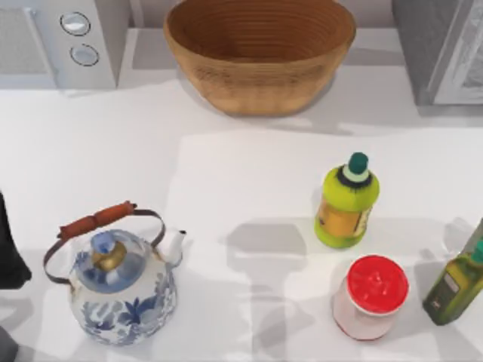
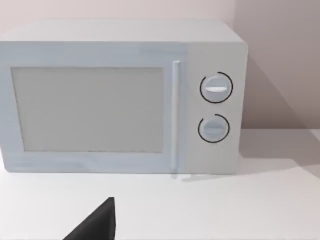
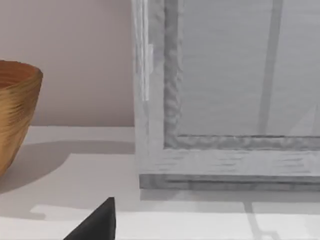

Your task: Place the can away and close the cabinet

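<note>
Kettle (image 1: 121, 283) sits closest to the top camera at 7 o'clock: glazed white ceramic with blue floral print, brass knob, wire bail with a reddish wooden grip. Red-lidded can (image 1: 370, 296) stands at 5 o'clock on the white surface (image 1: 226, 181), squat cylinder with a pale body and glossy plastic-looking cap, untouched. Just beside it, a dark olive oil bottle (image 1: 456, 283) at the right edge; a lime-green plastic bottle (image 1: 347, 202) with a dark green cap stands at 3 o'clock.

Progress: judging by this, nothing is done. The can is not yet gripped, and the cabinet (image 1: 441, 49) at 1 o'clock is grey with a ribbed, frosted panel; I cannot tell whether its door is open. Both storing and closing remain.

Woven wicker basket (image 1: 260, 49) at 12 o'clock, round and ribbed. Matte white microwave (image 2: 120, 95) with two dials at 11 o'clock.

Left arm (image 1: 11, 249) shows as a dark shape at 9 o'clock, apparently parked. Left gripper and right gripper: cannot tell whether spread or pressed together.
</note>
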You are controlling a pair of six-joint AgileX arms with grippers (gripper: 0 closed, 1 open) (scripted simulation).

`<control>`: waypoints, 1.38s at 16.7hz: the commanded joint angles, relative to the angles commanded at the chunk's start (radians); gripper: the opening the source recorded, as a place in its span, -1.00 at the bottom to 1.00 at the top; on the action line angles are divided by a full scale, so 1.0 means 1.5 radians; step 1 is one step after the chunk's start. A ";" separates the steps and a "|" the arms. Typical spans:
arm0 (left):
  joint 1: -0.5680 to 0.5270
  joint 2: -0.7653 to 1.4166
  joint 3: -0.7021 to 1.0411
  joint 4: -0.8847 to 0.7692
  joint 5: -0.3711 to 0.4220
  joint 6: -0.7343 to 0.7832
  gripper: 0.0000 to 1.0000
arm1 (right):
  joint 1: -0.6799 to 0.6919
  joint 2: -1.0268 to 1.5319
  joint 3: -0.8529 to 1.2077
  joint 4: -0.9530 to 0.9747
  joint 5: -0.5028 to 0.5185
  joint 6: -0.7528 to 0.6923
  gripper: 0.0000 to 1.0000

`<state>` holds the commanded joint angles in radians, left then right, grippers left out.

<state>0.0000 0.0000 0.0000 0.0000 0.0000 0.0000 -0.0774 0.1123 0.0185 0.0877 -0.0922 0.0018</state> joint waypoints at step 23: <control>0.000 0.000 0.000 0.000 0.000 0.000 1.00 | -0.632 0.959 0.233 0.742 -0.613 0.013 1.00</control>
<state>0.0000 0.0000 0.0000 0.0000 0.0000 0.0000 -1.0249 1.5516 0.3676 1.2008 -1.0123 0.0218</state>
